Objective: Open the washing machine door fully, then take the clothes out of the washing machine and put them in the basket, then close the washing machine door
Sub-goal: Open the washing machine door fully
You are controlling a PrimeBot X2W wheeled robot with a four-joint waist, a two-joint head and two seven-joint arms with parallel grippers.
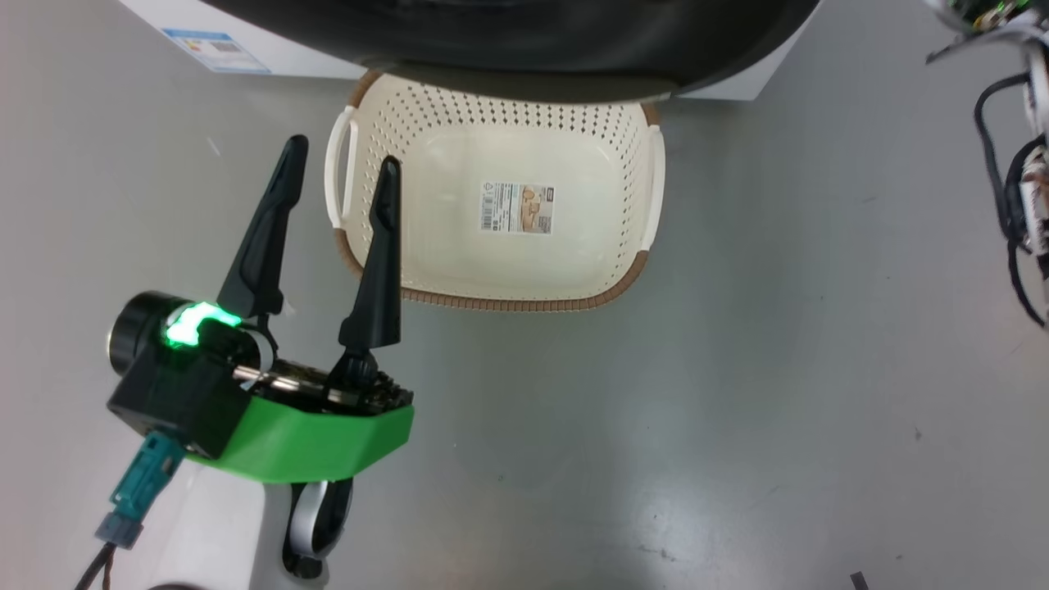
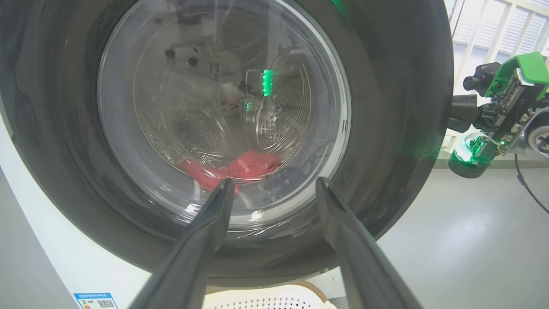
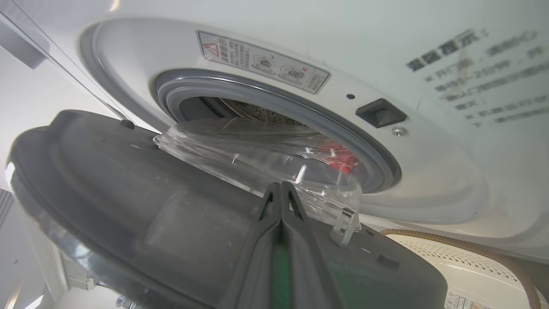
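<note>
The washing machine door [image 1: 492, 41] stands partly open, its black rim hanging over the far end of the basket [image 1: 508, 301]. My left gripper [image 1: 344, 154] is open and holds nothing, just left of the basket's near corner. In the left wrist view it [image 2: 274, 182] points at the door's [image 2: 386, 128] glass, through which the red clothes [image 2: 253, 165] lie in the drum. My right gripper [image 3: 281, 186] is shut, its tips against the inner face of the door [image 3: 128, 206] beside the glass bowl. Behind it are the washing machine's [image 3: 429, 171] grey ring and the clothes [image 3: 339, 154].
The cream basket is empty apart from a paper label [image 1: 516, 207] on its floor. A blue label [image 1: 215, 49] marks the machine's white front. Dark cables [image 1: 1016, 188] hang at the right edge. Grey floor spreads around the basket. The right arm's green wrist housing [image 2: 514, 86] sits beyond the door's edge.
</note>
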